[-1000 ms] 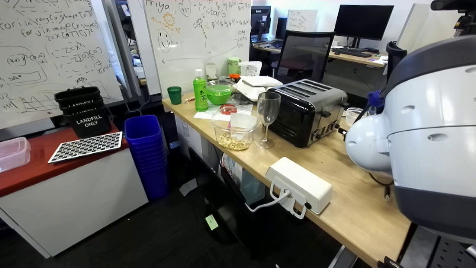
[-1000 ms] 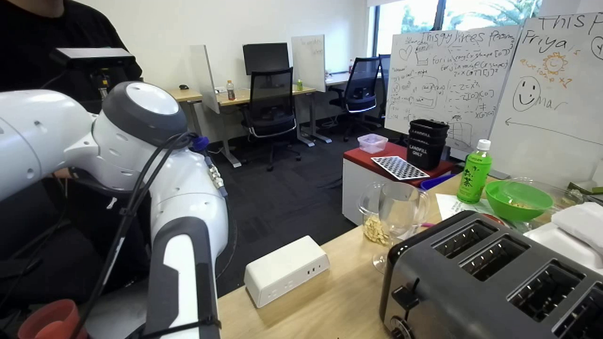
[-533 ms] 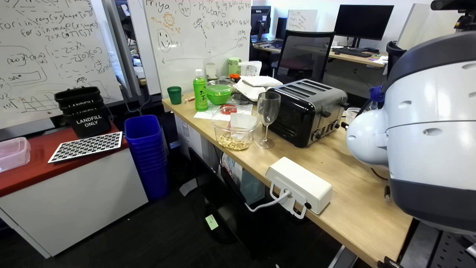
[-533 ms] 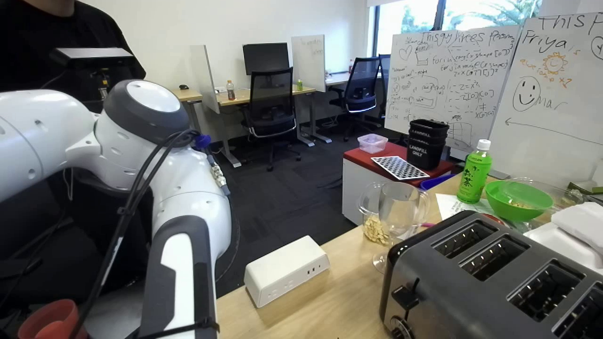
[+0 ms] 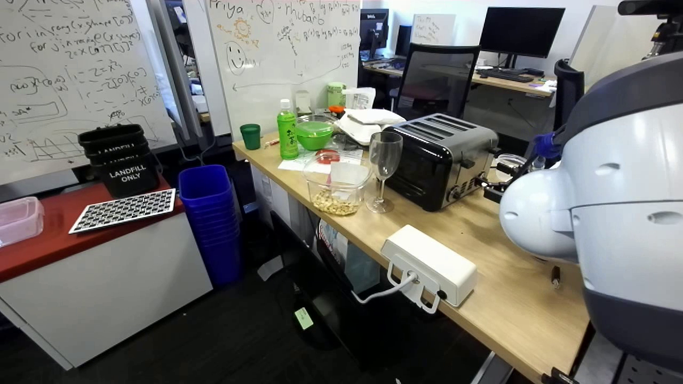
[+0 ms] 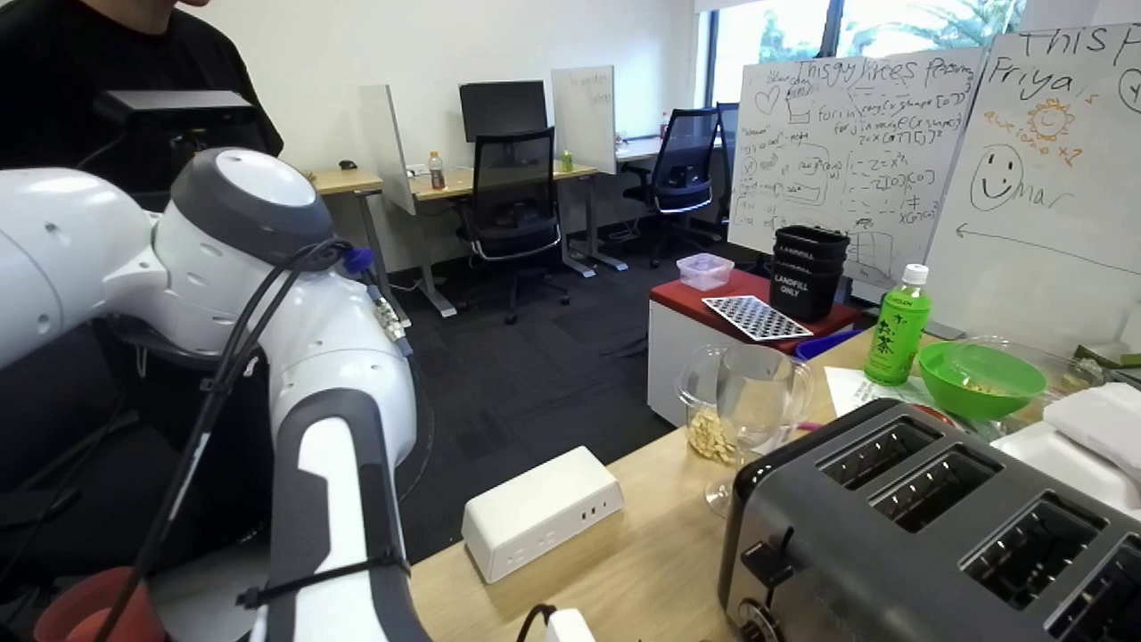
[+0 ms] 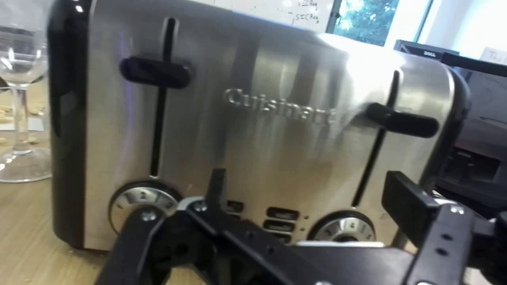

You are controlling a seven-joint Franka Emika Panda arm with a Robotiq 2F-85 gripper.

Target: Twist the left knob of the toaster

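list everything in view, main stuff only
Boxy metal toaster: 1, silver and black, wooden table
Round knobs: 2, silver, toaster's front
Stemmed glass: 1, clear, beside toaster
Plastic tub: 1, clear, beside glass
Round bowl: 1, green, table
Plastic bottle: 1, green, beside bowl
Rectangular socket box: 1, white, table edge
Stacked landfill bins: 3, black, red-topped cabinet
Plastic bins: several, blue, floor
Robot arm: 1, mostly white, beside table
Gripper: 1, black, facing toaster
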